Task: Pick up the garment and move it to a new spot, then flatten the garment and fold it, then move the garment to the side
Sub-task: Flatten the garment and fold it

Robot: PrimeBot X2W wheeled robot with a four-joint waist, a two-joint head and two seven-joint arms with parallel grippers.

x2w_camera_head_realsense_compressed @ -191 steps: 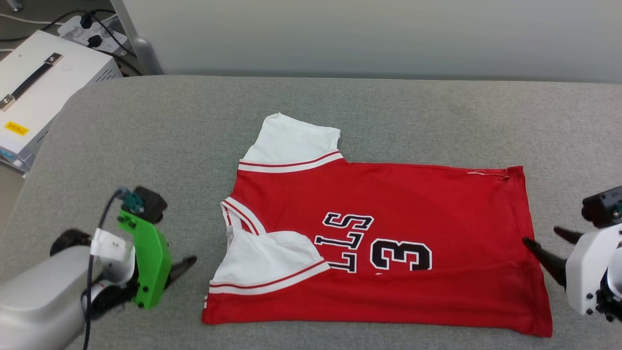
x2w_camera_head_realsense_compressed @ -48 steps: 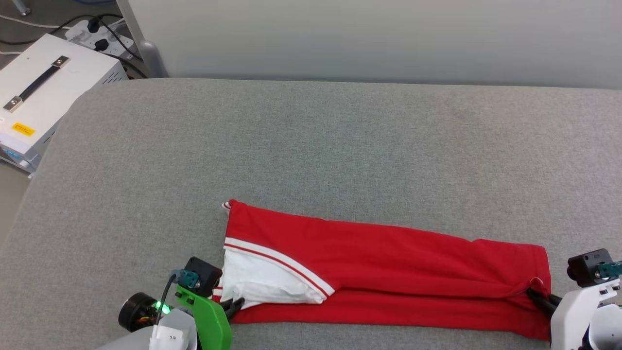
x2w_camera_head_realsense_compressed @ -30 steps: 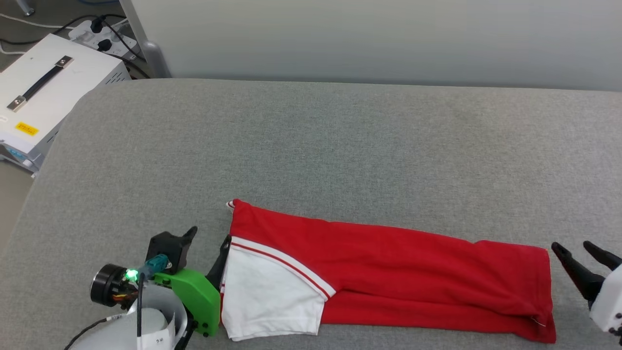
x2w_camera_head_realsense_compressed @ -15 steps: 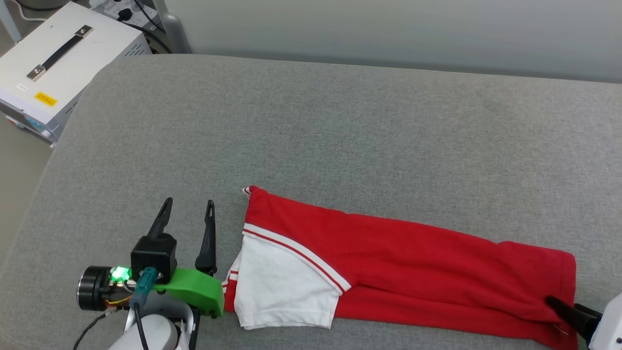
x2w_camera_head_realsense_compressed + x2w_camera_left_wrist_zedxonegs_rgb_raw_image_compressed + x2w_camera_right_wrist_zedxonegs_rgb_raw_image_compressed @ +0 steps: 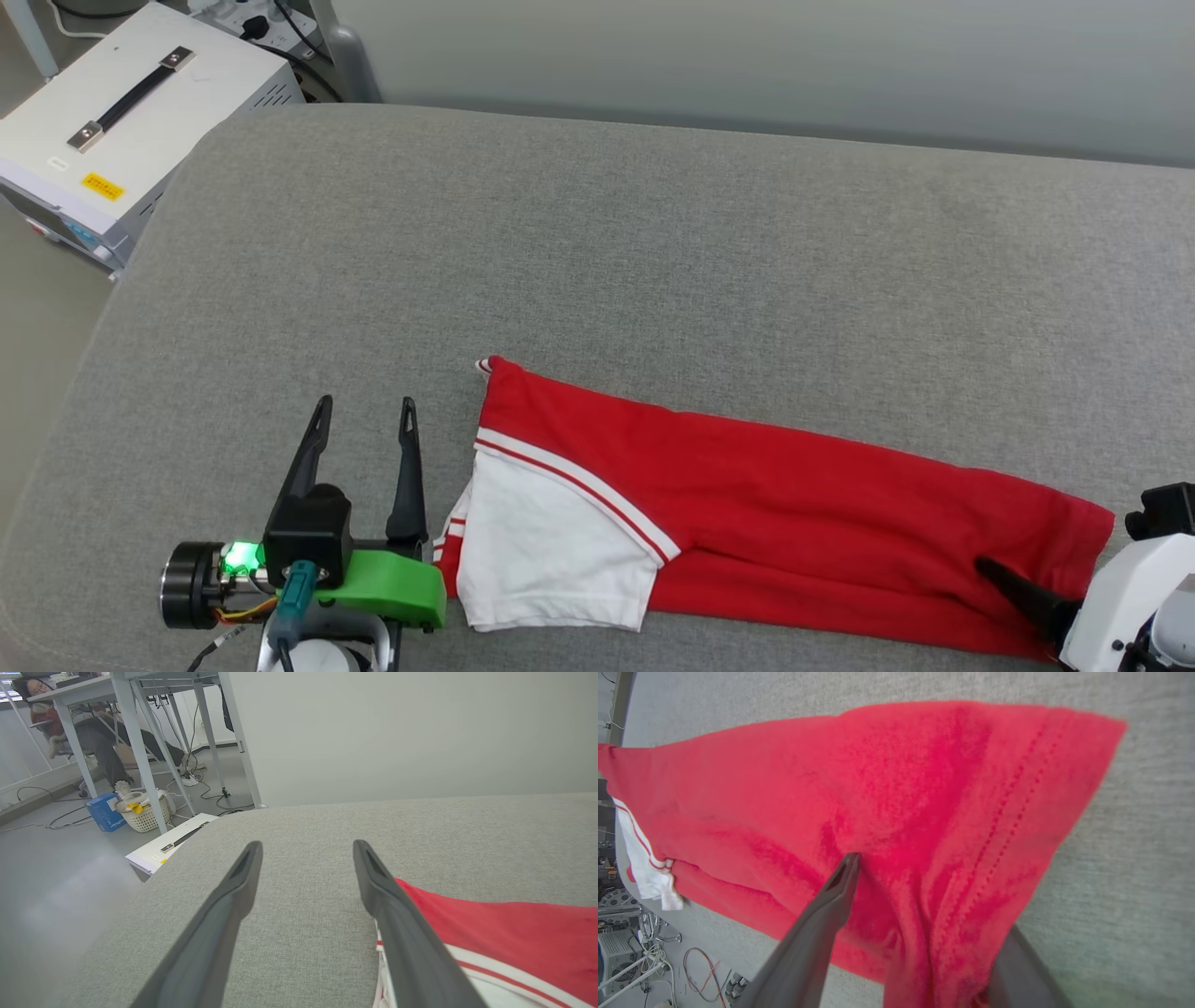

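The garment [image 5: 775, 485] lies on the grey padded surface [image 5: 597, 233] as a long red strip, with one white sleeve [image 5: 551, 551] on top at its left end; the lettering is hidden inside the fold. My left gripper [image 5: 364, 411] stands open just left of the sleeve, nothing between its fingers [image 5: 233, 891]. At the strip's right end my right gripper [image 5: 903, 863] is open around the hem: one finger [image 5: 1022, 588] lies on top of the red cloth [image 5: 924, 788], and the other goes under it with its tip hidden.
A white equipment box [image 5: 103, 121] with a handle stands off the surface's far-left corner, near a power strip and a metal leg. A grey wall runs behind. The left wrist view shows a seated person [image 5: 42, 700], a basket [image 5: 142, 809] and table legs.
The right gripper has slid in over the garment's right end, one finger now on top of the cloth. The left gripper stays open beside the sleeve. The camera shifted slightly.
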